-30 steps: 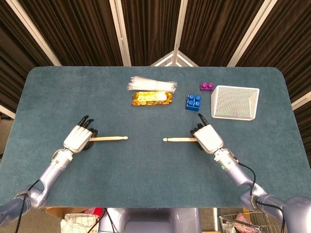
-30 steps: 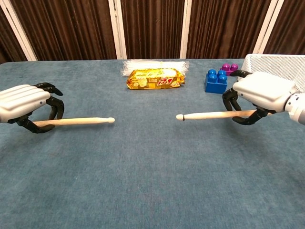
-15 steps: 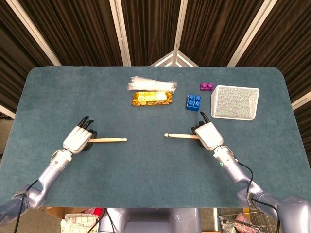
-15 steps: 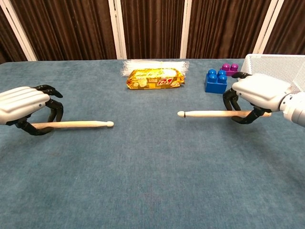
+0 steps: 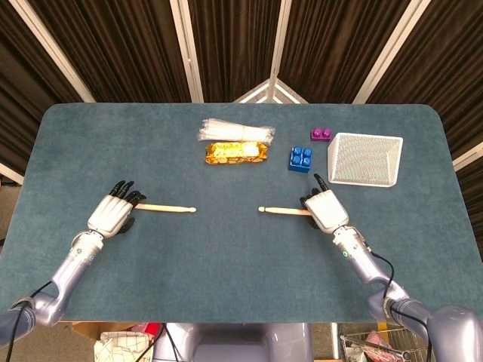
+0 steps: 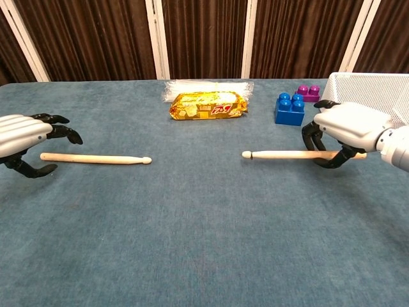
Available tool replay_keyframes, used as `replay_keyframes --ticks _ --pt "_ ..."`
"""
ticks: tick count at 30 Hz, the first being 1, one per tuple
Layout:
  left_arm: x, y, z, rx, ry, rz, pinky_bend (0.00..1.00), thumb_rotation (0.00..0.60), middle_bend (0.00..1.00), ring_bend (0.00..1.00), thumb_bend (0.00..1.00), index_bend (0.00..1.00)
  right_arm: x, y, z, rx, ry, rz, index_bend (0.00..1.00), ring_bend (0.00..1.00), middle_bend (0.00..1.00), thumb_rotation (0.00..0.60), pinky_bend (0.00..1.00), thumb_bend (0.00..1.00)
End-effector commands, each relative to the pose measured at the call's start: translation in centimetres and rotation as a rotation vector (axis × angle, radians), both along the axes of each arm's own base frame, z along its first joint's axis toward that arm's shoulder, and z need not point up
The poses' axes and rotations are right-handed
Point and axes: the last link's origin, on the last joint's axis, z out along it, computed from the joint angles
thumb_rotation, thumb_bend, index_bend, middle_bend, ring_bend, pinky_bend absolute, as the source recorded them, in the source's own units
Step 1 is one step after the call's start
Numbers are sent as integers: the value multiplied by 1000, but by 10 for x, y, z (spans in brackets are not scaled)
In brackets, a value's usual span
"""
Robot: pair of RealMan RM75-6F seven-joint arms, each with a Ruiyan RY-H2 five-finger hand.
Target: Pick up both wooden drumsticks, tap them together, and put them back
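The left wooden drumstick [image 5: 167, 208] [image 6: 96, 158] lies flat on the blue table cloth, tip pointing to the middle. My left hand [image 5: 111, 213] [image 6: 22, 137] sits at its butt end with fingers spread above the stick and thumb below, not gripping it. The right drumstick [image 5: 283, 210] [image 6: 287, 154] lies level, low over or on the cloth, tip toward the middle. My right hand [image 5: 324, 210] [image 6: 342, 128] holds its butt end with fingers curled around it.
A gold snack packet [image 5: 236, 151] and a clear plastic packet [image 5: 235, 132] lie at the back centre. A blue block [image 5: 300, 158], a purple block [image 5: 321, 134] and a white mesh basket [image 5: 365, 158] stand just behind my right hand.
My left hand has opened and drawn back to the left, leaving its drumstick on the cloth. My right hand has shifted slightly right, still gripping its stick.
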Motion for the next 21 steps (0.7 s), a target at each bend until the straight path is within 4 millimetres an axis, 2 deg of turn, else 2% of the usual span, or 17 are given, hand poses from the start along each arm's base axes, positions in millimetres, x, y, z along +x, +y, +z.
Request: replay_keyframes --ticks 1,5,13,21 --pt "-1 -3 11 -14 3 38 0 600 33 0 568 84 -3 -1 -1 -1 1 -15 694 383 620 600 0 494" --pt "4 -6 28 -1 -28 51 0 600 9 0 566 59 -8 -1 -2 3 7 -32 642 377 606 600 0 494" --pt "13 -10 82 95 -109 48 0 600 0 0 565 48 -17 -4 0 5 4 -100 447 294 454 600 0 494" --pt "14 -18 132 176 -163 69 0 600 0 0 565 46 -20 0 8 16 16 -175 322 225 369 600 0 493"
